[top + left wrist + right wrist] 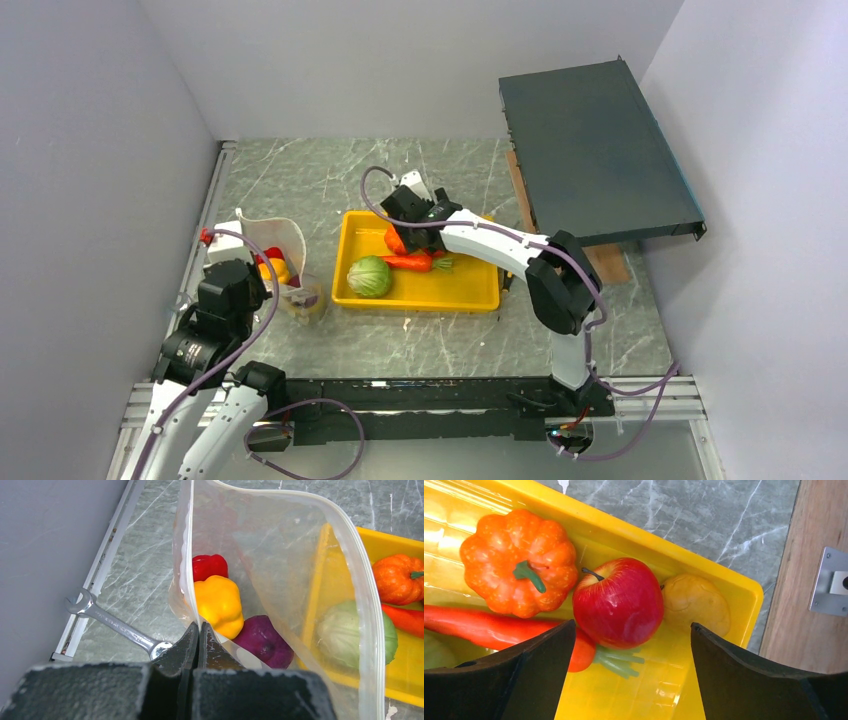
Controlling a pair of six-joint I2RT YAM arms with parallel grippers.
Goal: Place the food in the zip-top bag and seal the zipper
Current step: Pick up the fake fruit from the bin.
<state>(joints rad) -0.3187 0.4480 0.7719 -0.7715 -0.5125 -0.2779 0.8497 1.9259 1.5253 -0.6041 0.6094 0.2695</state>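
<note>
The zip-top bag [280, 545] stands open at the left of the table, thin clear plastic with a whitish zipper [367, 605] curving round its mouth. The left gripper [199, 635] is pinched fully shut on the bag's near edge. Inside lie a glossy red pepper [210, 566], a lumpy yellow pepper [218, 602] and a smooth purple onion [263, 640]. Just right of the bag sits a yellow plastic tray [704, 565], and the right gripper [631, 627] hangs over its far end with jaws spread wide and holding nothing, a shiny red apple [619, 602] between them. Beside the apple are a ribbed orange pumpkin [519, 560], a long carrot [484, 627], a dull yellow piece [696, 602] and a round green cabbage [369, 277]. The table [330, 180] is grey-green veined stone; a steel wrench [112, 622] lies at its left rim. Pale plain walls close it in, and a dark flat panel [595, 150] rests on a wooden board [610, 262] at the far right.
</note>
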